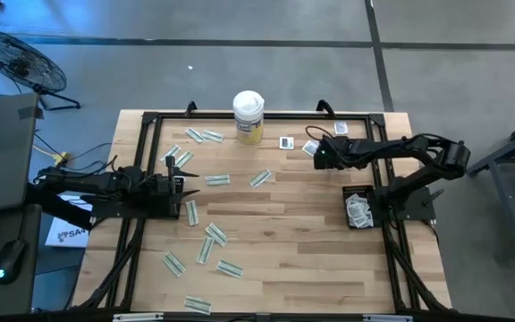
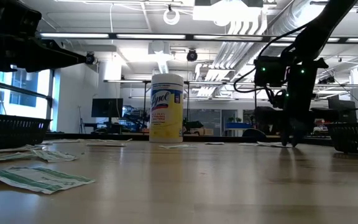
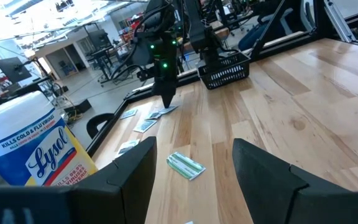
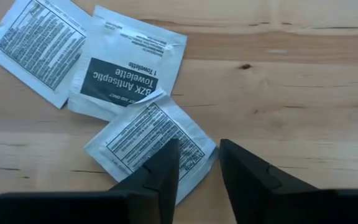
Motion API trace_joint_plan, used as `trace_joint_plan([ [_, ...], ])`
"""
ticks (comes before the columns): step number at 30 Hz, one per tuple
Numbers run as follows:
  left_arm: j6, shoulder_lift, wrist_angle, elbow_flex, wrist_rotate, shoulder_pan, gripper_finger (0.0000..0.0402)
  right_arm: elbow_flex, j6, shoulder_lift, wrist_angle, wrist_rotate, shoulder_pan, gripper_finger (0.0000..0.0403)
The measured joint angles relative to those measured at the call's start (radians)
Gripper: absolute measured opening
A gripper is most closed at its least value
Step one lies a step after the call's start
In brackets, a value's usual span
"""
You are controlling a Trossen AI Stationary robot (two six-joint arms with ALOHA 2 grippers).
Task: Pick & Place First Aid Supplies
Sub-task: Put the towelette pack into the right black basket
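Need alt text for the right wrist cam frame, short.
The right hand, fingers slightly apart and holding nothing, hovers over the edge of a white antiseptic towelette packet lying print-side up on the wooden table. Two more packets overlap just beyond it, one reading "BZK Antiseptic Towelette".

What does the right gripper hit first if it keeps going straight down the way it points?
Likely the nearest small white antiseptic towelette packet: the right gripper points down at the wooden table, fingers open and straddling that packet's corner. How far above it they stand is unclear.
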Motion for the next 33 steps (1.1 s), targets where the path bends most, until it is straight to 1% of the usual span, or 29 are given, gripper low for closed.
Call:
trace_joint_plan([
  [10,0.000,0.000,0.000,0.000,0.000,0.000,0.0206,0.000,0.008,0.001,0.015,-0.011,0.000,0.0046],
  [15,0.000,0.000,0.000,0.000,0.000,0.000,0.0206,-0.006,-0.026,-0.049,0.003,0.010,0.017,0.0019],
  [18,0.000,0.000,0.000,0.000,0.000,0.000,0.0206,-0.010,-0.035,-0.102,-0.033,0.025,0.035,0.0003],
  [21,0.000,0.000,0.000,0.000,0.000,0.000,0.0206,-0.006,-0.031,-0.159,-0.064,0.066,0.060,0.0004],
  [24,0.000,0.000,0.000,0.000,0.000,0.000,0.0206,-0.006,-0.030,-0.217,-0.097,0.079,0.098,0.0002],
  [28,0.000,0.000,0.000,0.000,0.000,0.000,0.0206,-0.005,-0.038,-0.309,-0.129,0.032,0.156,0.0001],
  [30,0.000,0.000,0.000,0.000,0.000,0.000,0.0206,-0.005,-0.072,-0.364,-0.150,0.008,0.190,0.0001],
  [33,0.000,0.000,0.000,0.000,0.000,0.000,0.0206,0.019,-0.128,-0.444,-0.276,-0.013,0.246,0.0001],
])
